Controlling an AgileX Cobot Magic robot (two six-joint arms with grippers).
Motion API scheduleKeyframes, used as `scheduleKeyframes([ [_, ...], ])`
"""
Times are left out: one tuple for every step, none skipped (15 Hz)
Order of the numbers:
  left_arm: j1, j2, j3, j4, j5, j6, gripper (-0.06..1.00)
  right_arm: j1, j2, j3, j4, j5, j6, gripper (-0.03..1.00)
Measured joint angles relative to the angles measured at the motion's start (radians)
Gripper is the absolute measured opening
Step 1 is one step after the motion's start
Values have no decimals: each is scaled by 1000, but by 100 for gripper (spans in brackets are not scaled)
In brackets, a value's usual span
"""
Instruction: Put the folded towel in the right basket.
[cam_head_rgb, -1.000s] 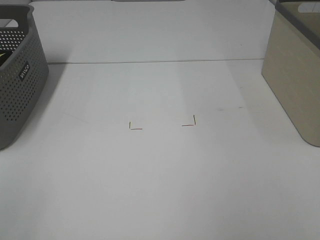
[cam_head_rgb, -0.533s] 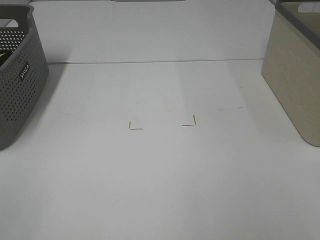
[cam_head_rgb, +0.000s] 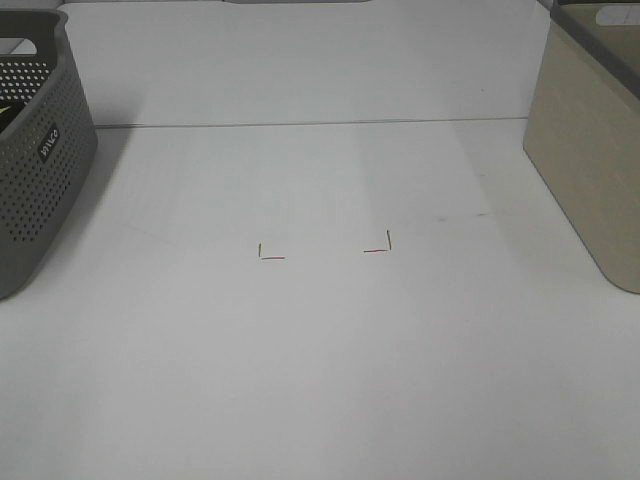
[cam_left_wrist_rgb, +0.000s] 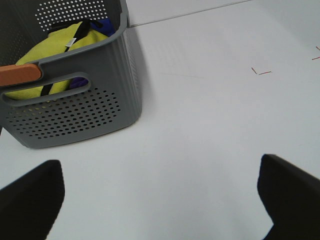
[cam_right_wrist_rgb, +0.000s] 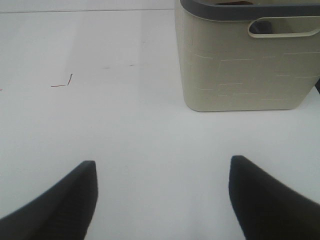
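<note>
My left gripper (cam_left_wrist_rgb: 160, 200) and right gripper (cam_right_wrist_rgb: 162, 200) hang with jaws spread, holding nothing, above the smooth white table (cam_head_rgb: 320, 350). Two small corner marks (cam_head_rgb: 325, 248) bracket bare surface. Beyond stand the perforated grey left basket (cam_left_wrist_rgb: 75, 110), holding yellow cloth (cam_left_wrist_rgb: 55, 55), and the smooth beige right basket (cam_right_wrist_rgb: 245, 65). I see no folded towel anywhere, so I cannot judge progress.
</note>
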Motion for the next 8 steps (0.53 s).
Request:
scheduleKeyframes([
  [0,0,0,0,0,0,99,0,0,0,0,0,0,69],
  [0,0,0,0,0,0,99,0,0,0,0,0,1,69],
  [0,0,0,0,0,0,99,0,0,0,0,0,1,69],
  [0,0,0,0,0,0,99,0,0,0,0,0,1,69],
  [0,0,0,0,0,0,99,0,0,0,0,0,1,69],
  [0,0,0,0,0,0,99,0,0,0,0,0,1,69],
  [0,0,0,0,0,0,99,0,0,0,0,0,2,69],
  [0,0,0,0,0,0,99,0,0,0,0,0,4,69],
])
